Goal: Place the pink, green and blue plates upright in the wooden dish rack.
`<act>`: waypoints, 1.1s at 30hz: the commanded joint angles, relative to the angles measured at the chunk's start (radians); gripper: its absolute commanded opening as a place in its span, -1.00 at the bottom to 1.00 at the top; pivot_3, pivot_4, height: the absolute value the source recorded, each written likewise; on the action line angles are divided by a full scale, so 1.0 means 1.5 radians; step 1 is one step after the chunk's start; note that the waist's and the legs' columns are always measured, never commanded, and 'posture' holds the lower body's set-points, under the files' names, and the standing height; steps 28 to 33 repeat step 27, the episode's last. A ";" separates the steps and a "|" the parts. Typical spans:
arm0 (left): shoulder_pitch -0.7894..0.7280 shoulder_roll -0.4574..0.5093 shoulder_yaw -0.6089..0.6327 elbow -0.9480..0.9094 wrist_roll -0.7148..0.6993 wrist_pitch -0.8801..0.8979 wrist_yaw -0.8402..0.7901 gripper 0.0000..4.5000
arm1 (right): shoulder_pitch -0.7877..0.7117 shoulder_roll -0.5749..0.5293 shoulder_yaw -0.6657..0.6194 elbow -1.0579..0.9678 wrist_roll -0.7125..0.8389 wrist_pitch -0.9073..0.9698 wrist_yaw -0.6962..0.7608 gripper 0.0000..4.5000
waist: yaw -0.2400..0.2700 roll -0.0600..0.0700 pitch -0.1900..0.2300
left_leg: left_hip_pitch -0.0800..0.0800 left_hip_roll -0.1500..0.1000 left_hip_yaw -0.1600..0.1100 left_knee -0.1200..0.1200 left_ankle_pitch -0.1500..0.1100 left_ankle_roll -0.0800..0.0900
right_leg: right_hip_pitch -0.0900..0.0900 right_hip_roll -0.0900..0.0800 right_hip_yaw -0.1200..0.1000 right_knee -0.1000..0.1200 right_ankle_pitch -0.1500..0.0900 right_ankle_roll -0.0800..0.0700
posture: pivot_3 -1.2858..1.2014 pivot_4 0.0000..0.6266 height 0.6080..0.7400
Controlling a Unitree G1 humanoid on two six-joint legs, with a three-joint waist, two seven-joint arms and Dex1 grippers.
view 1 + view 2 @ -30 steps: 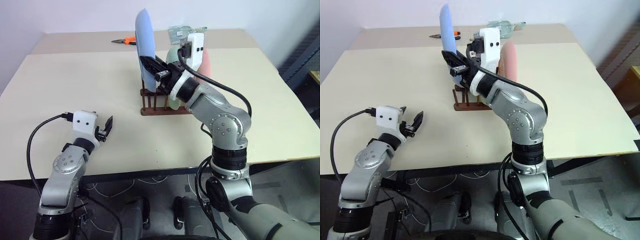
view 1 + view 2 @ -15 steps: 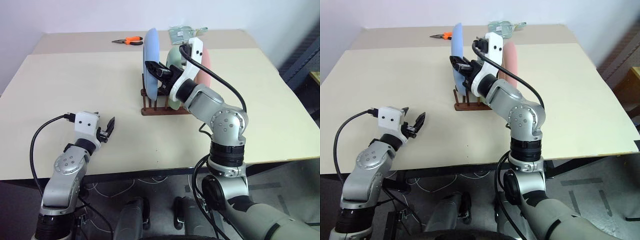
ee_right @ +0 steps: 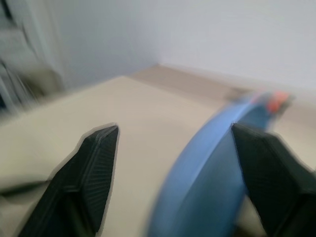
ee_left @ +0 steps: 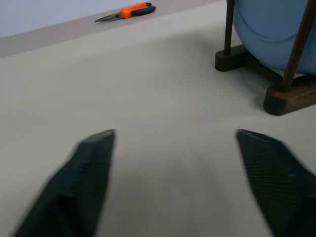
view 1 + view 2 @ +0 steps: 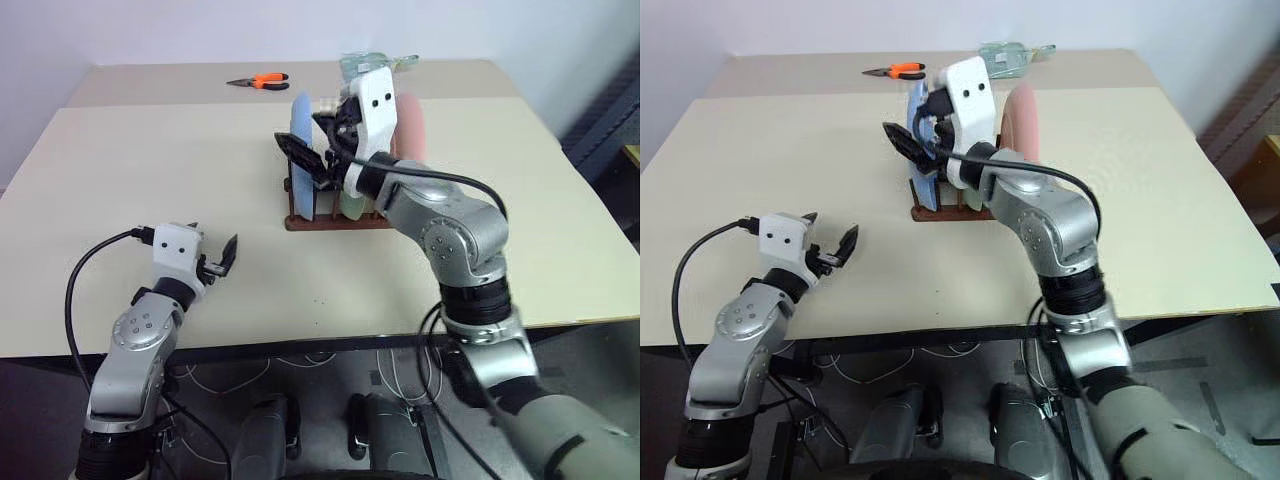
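The light blue plate [image 5: 299, 160] stands upright at the left end of the dark wooden dish rack [image 5: 335, 222]. To its right stand the mint green plate [image 5: 350, 206] and, at the right end, the pink plate [image 5: 411, 126]. My right gripper [image 5: 318, 143] hovers over the blue plate's upper rim, open, one finger on each side and neither gripping it. In the right wrist view the blue plate's rim [image 3: 207, 173] runs between the spread fingers [image 3: 98, 163]. My left gripper [image 5: 212, 255] hangs open and empty over the table's near left. The left wrist view looks across at the blue plate [image 4: 276, 34].
Orange-handled pliers [image 5: 258, 82] lie at the far left of the table. A clear plastic item [image 5: 375, 62] sits at the far edge behind the rack. The beige table [image 5: 130, 180] stretches bare to the left of the rack.
The blue plate came down from a raised tilt into the rack. My right gripper rolled and opened, letting go of it. The left gripper opened a little wider.
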State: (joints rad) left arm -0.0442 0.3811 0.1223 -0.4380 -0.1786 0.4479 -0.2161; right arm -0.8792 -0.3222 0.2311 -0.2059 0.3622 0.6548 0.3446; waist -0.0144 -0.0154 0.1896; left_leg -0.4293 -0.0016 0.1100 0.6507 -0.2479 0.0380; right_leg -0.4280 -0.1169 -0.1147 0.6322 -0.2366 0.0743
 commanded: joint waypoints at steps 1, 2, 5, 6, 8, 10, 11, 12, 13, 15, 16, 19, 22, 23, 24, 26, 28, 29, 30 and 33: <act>-0.005 0.002 0.007 -0.028 -0.001 0.001 -0.005 0.98 | 0.021 -0.066 0.003 -0.078 -0.032 -0.073 0.093 0.57 | 0.000 0.000 0.000 | 0.000 0.000 0.000 0.000 0.000 0.000 | 0.000 0.000 0.000 0.000 0.000 0.000 | 0.03 -0.52 1.00; -0.006 0.002 0.010 -0.028 -0.003 0.003 -0.005 0.98 | 0.031 -0.083 -0.010 -0.093 -0.026 -0.081 0.113 0.57 | 0.001 0.000 0.000 | 0.000 0.000 0.000 0.000 0.000 0.000 | 0.000 0.000 0.000 0.000 0.000 0.000 | 0.03 -0.52 1.00; -0.002 0.020 0.020 -0.016 -0.006 0.002 -0.024 0.98 | 0.084 -0.177 -0.118 -0.143 0.026 -0.100 0.194 0.57 | 0.006 -0.001 0.000 | 0.000 0.000 0.000 0.000 0.000 0.000 | 0.001 0.000 0.000 0.000 0.000 0.000 | 0.03 -0.52 1.00; 0.003 0.030 0.025 -0.009 -0.010 0.002 -0.038 0.98 | 0.108 -0.206 -0.179 -0.147 0.068 -0.075 0.211 0.57 | 0.006 -0.001 0.000 | 0.000 0.000 -0.001 0.001 0.000 0.001 | 0.001 -0.001 -0.001 -0.001 0.000 0.000 | 0.03 -0.52 1.00; 0.016 0.054 0.027 0.002 -0.018 0.001 -0.073 0.98 | 0.167 -0.259 -0.291 -0.127 0.138 -0.025 0.243 0.57 | 0.012 -0.001 0.000 | 0.000 0.000 -0.001 0.001 -0.001 0.001 | 0.002 -0.001 -0.002 -0.001 0.000 0.000 | 0.03 -0.52 1.00; 0.035 0.084 0.024 0.014 -0.024 -0.001 -0.116 0.98 | 0.259 -0.311 -0.383 -0.094 0.173 0.005 0.289 0.57 | 0.019 -0.001 0.000 | 0.000 0.000 -0.001 0.002 -0.002 0.003 | 0.003 -0.001 -0.002 -0.002 0.000 0.000 | 0.03 -0.52 1.00; 0.045 0.099 0.021 0.022 -0.022 -0.007 -0.134 0.98 | 0.313 -0.330 -0.410 -0.077 0.169 0.002 0.309 0.57 | 0.020 -0.002 0.000 | 0.000 0.000 -0.001 0.002 -0.003 0.004 | 0.003 -0.001 -0.002 -0.003 0.000 0.000 | 0.03 -0.52 1.00; 0.051 0.112 0.019 0.031 -0.017 -0.014 -0.145 0.98 | 0.360 -0.343 -0.420 -0.065 0.160 -0.003 0.322 0.57 | 0.019 -0.001 0.000 | 0.000 0.000 -0.001 0.001 -0.003 0.004 | 0.004 -0.001 -0.002 -0.003 0.000 0.000 | 0.03 -0.52 1.00; 0.053 0.122 0.018 0.039 -0.014 -0.019 -0.153 0.98 | 0.405 -0.352 -0.420 -0.049 0.137 -0.029 0.337 0.57 | 0.019 -0.001 0.000 | 0.001 0.000 -0.001 0.001 -0.003 0.005 | 0.004 -0.001 -0.002 -0.004 0.000 0.000 | 0.03 -0.52 1.00; 0.050 0.133 0.020 0.043 -0.016 -0.018 -0.165 0.98 | 0.448 -0.354 -0.420 -0.014 0.104 -0.073 0.338 0.57 | 0.016 0.000 0.000 | 0.001 0.000 -0.001 0.002 -0.004 0.006 | 0.004 -0.002 -0.002 -0.003 0.000 0.000 | 0.03 -0.52 1.00; 0.048 0.136 0.021 0.043 -0.018 -0.016 -0.168 0.98 | 0.455 -0.353 -0.420 -0.002 0.097 -0.084 0.335 0.57 | 0.014 0.002 0.001 | 0.001 0.000 -0.001 0.002 -0.004 0.006 | 0.004 -0.002 -0.001 -0.002 0.000 0.000 | 0.03 -0.52 1.00; 0.044 0.136 0.020 0.052 -0.017 -0.020 -0.178 0.98 | 0.465 -0.330 -0.417 0.015 0.105 -0.103 0.333 0.57 | 0.009 0.004 0.000 | 0.002 0.001 0.000 0.002 -0.004 0.006 | 0.003 -0.001 0.000 -0.001 0.000 0.000 | 0.03 -0.52 1.00; 0.047 0.132 0.017 0.043 -0.021 -0.012 -0.181 0.98 | 0.477 -0.317 -0.408 0.015 0.101 -0.114 0.325 0.57 | 0.011 0.003 0.000 | 0.002 0.001 0.000 0.002 -0.004 0.006 | 0.003 -0.001 0.000 -0.001 0.000 0.000 | 0.03 -0.52 1.00; 0.048 0.130 0.015 0.040 -0.023 -0.009 -0.182 0.98 | 0.481 -0.315 -0.404 0.014 0.096 -0.120 0.325 0.57 | 0.014 0.003 0.000 | 0.001 0.001 0.000 0.002 -0.003 0.005 | 0.003 -0.001 0.000 -0.001 0.000 0.000 | 0.03 -0.52 1.00; 0.048 0.128 0.014 0.038 -0.023 -0.008 -0.181 0.98 | 0.481 -0.310 -0.401 0.015 0.095 -0.121 0.322 0.57 | 0.017 0.003 0.000 | 0.001 0.001 0.000 0.002 -0.002 0.003 | 0.003 -0.001 0.000 -0.001 0.000 0.000 | 0.03 -0.52 1.00; 0.049 0.122 0.011 0.039 -0.019 -0.011 -0.176 0.98 | 0.478 -0.303 -0.388 0.018 0.087 -0.128 0.313 0.57 | 0.019 0.003 0.000 | 0.001 0.001 0.000 0.003 -0.002 0.003 | 0.003 -0.001 0.000 -0.002 0.000 0.000 | 0.03 -0.52 1.00; 0.051 0.118 0.008 0.040 -0.016 -0.013 -0.174 0.98 | 0.477 -0.302 -0.377 0.020 0.075 -0.136 0.309 0.57 | 0.019 0.003 0.000 | 0.001 0.001 0.000 0.003 -0.002 0.003 | 0.004 -0.001 0.000 -0.002 0.000 0.000 | 0.03 -0.52 1.00; 0.051 0.118 0.008 0.040 -0.016 -0.013 -0.174 0.98 | 0.477 -0.302 -0.377 0.020 0.075 -0.136 0.309 0.57 | 0.019 0.003 0.000 | 0.001 0.001 0.000 0.003 -0.002 0.003 | 0.004 -0.001 0.000 -0.002 0.000 0.000 | 0.03 -0.52 1.00; 0.051 0.118 0.008 0.040 -0.016 -0.013 -0.174 0.98 | 0.477 -0.302 -0.377 0.020 0.075 -0.136 0.309 0.57 | 0.019 0.003 0.000 | 0.001 0.001 0.000 0.003 -0.002 0.003 | 0.004 -0.001 0.000 -0.002 0.000 0.000 | 0.03 -0.52 1.00; 0.051 0.118 0.008 0.040 -0.016 -0.013 -0.174 0.98 | 0.477 -0.302 -0.377 0.020 0.075 -0.136 0.309 0.57 | 0.019 0.003 0.000 | 0.001 0.001 0.000 0.003 -0.002 0.003 | 0.004 -0.001 0.000 -0.002 0.000 0.000 | 0.03 -0.52 1.00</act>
